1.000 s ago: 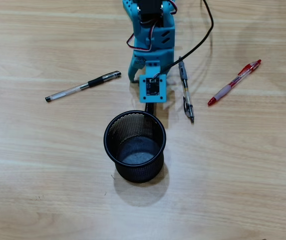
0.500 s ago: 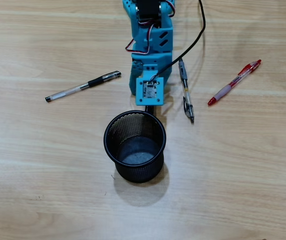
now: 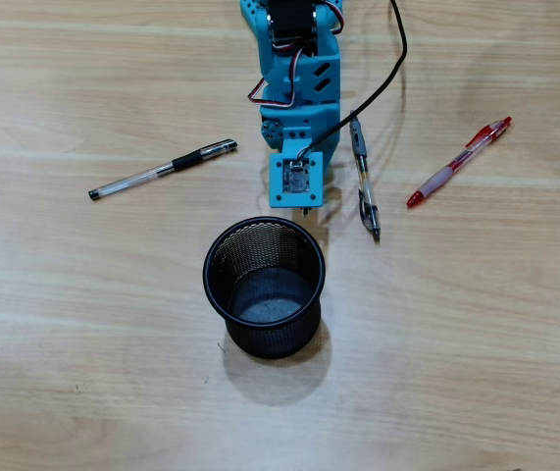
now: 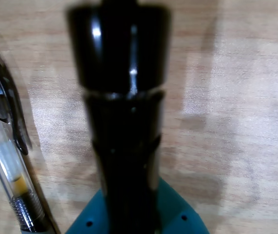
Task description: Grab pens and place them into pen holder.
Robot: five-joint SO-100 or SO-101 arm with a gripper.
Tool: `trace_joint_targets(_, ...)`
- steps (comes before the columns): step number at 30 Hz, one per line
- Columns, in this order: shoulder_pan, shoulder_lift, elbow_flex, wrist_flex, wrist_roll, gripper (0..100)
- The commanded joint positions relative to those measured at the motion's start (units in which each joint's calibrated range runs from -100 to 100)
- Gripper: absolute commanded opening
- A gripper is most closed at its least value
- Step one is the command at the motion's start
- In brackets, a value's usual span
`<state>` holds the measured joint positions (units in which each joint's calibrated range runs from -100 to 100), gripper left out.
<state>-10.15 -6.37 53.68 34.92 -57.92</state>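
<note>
Three pens lying flat on the wooden table [image 3: 476, 324] in the overhead view: a clear pen with black sleeve [image 3: 162, 169] at left, angled; a second clear pen [image 3: 365, 179] just right of the arm, running nearly top to bottom; a red-and-clear pen [image 3: 458, 162] well apart at right, slanted. A fourth, black pen end [image 4: 121, 112] filling the middle of the wrist view, close and blurred, rising out of the teal gripper [image 4: 134, 214] at the bottom edge. Beside it at left in that view, a clear barrel with clip [image 4: 7, 146] flat on the wood. No readable brand or writing on any pen.

Black mesh pen holder [image 3: 211, 285] upright below the arm in the overhead view, no pens inside, close to the gripper but not touching.

Teal arm [image 3: 299, 88] reaching down from the top edge, wrist camera board facing up, black cable [image 3: 382, 83] looping to the right. Jaws clamped on the black pen, seemingly.
</note>
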Motion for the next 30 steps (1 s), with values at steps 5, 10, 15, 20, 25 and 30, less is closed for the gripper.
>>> trace_joint_targets(5,-0.8,0.4,0.3,0.3,0.2,2)
trace_joint_targets(10,-1.4,-0.1,-0.6,-0.4,0.3,7)
trace_joint_targets(15,-2.3,-2.6,-0.6,-0.4,0.3,23)
trace_joint_targets(20,-2.4,-7.3,0.2,1.8,0.7,23)
trace_joint_targets(25,-2.2,-15.1,-0.7,17.5,3.6,22)
trace_joint_targets(30,-2.2,-19.0,-0.5,24.8,6.8,22)
